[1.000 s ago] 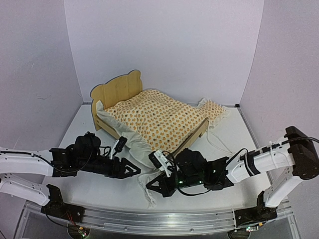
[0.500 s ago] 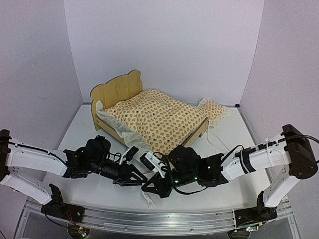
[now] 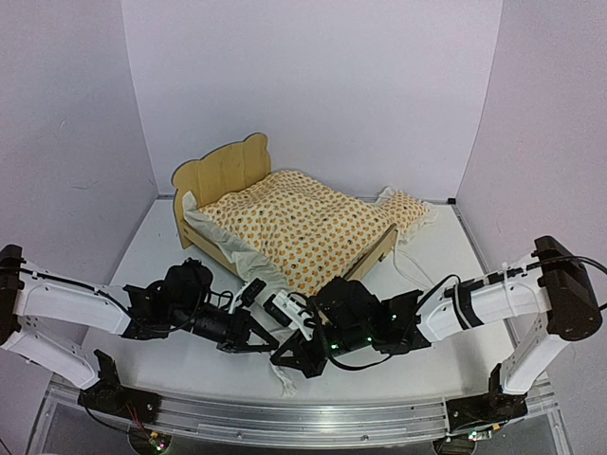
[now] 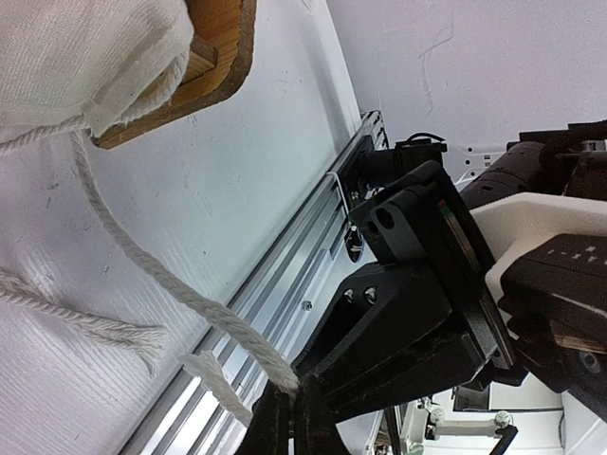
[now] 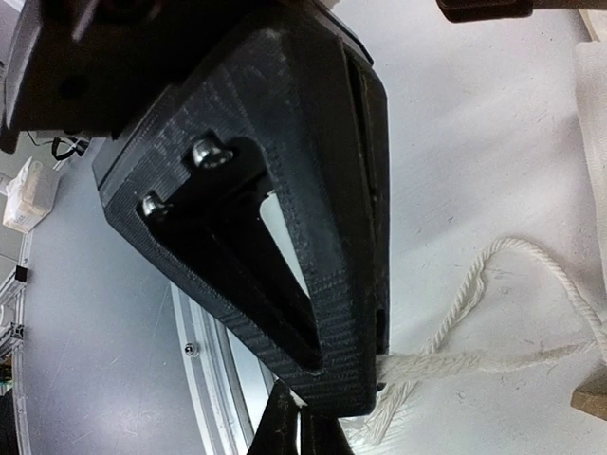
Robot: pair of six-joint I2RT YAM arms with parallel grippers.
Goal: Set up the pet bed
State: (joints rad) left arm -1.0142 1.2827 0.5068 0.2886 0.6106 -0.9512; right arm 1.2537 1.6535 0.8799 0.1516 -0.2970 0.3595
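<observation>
The pet bed (image 3: 220, 172) stands mid-table, its plywood headboard to the back left and low footboard (image 3: 376, 248) to the front right. Orange-print bedding (image 3: 303, 223) lies in it. A white cord (image 3: 284, 375) trails from the bedding onto the table in front of the bed. My left gripper (image 3: 272, 343) is shut on this cord (image 4: 180, 296), its tips (image 4: 294, 419) pinching it. My right gripper (image 3: 283, 358) meets it tip to tip. It is shut (image 5: 300, 424), and the frayed cord (image 5: 493, 358) runs in behind the left fingers (image 5: 332, 284) toward its tips.
A matching pillow (image 3: 408, 207) lies on the table to the right of the bed. A corner of the bed's wood (image 4: 224, 59) and white ruffle (image 4: 85, 57) sit close above the left gripper. The metal rail (image 3: 303, 417) runs along the table's near edge.
My left arm has swung right to the cord and its jaws have closed on it. The right gripper has edged left, still shut. Bed and bedding have not moved.
</observation>
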